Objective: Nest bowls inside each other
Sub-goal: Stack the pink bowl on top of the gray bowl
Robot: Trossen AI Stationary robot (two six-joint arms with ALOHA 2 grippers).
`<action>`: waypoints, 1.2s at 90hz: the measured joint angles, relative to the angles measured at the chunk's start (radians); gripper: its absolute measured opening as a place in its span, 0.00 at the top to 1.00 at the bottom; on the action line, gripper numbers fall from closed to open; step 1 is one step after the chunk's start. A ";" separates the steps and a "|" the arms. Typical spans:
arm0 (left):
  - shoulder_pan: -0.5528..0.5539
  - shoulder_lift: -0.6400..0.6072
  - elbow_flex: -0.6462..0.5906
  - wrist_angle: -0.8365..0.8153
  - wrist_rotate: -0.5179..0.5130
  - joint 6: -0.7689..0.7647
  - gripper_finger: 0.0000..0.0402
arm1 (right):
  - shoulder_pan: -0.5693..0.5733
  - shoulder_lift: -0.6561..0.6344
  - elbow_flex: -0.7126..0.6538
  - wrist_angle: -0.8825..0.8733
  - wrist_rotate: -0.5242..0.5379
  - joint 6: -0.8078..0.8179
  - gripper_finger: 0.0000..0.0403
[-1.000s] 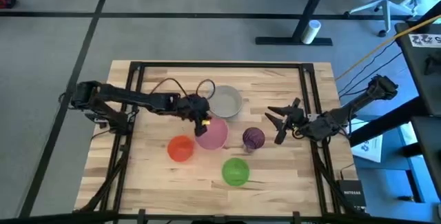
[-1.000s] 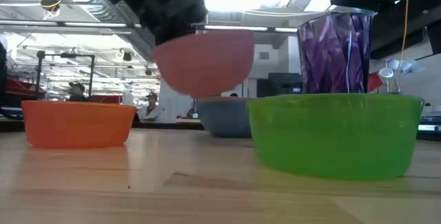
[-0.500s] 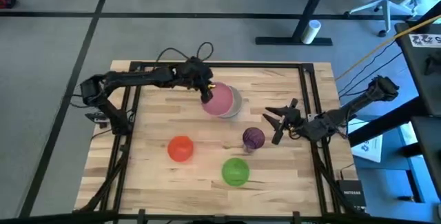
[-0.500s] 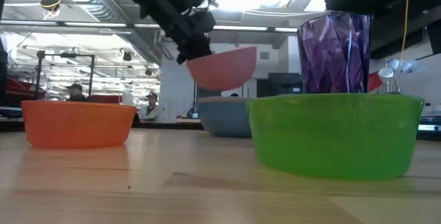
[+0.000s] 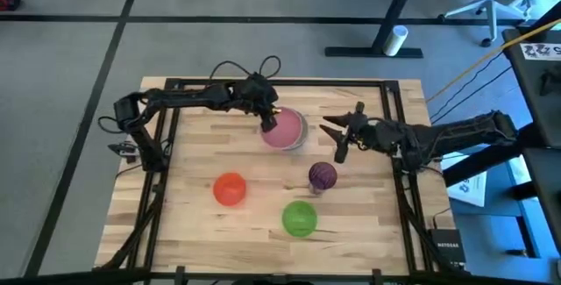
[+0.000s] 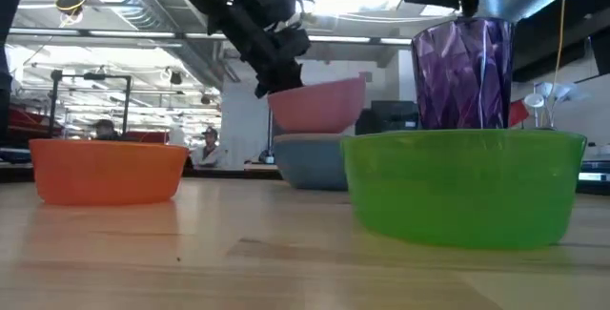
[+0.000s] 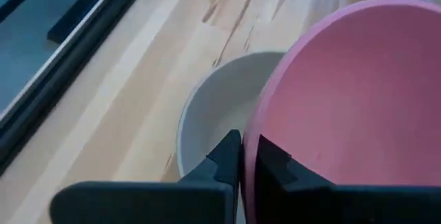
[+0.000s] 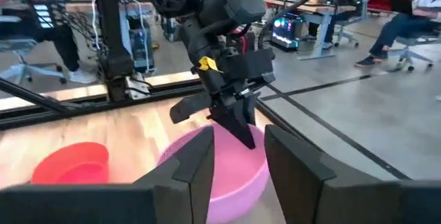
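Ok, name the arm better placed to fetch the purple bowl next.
Right. The right gripper hangs open just beyond the purple bowl, while the left gripper is shut on the pink bowl over the grey bowl.

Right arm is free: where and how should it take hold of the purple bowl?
Pinch the purple bowl at its top rim, one finger inside and one outside, coming straight down. It stands upright, open side up, tall with faceted walls, so the rim looks like the easiest edge. The right gripper, open, hovers just behind it; the green bowl stands well clear.
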 joint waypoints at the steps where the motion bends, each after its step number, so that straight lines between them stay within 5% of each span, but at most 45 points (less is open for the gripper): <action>1: 0.002 0.003 0.000 0.001 0.000 0.000 1.00 | -0.003 0.004 0.000 0.000 -0.004 0.000 0.72; 60: 0.028 0.145 0.096 0.030 0.058 0.051 0.99 | -0.019 0.103 0.034 0.007 -0.004 -0.014 0.72; 108: 0.033 0.146 0.112 -0.020 0.094 0.052 0.56 | -0.018 0.103 0.034 -0.011 -0.020 0.001 0.72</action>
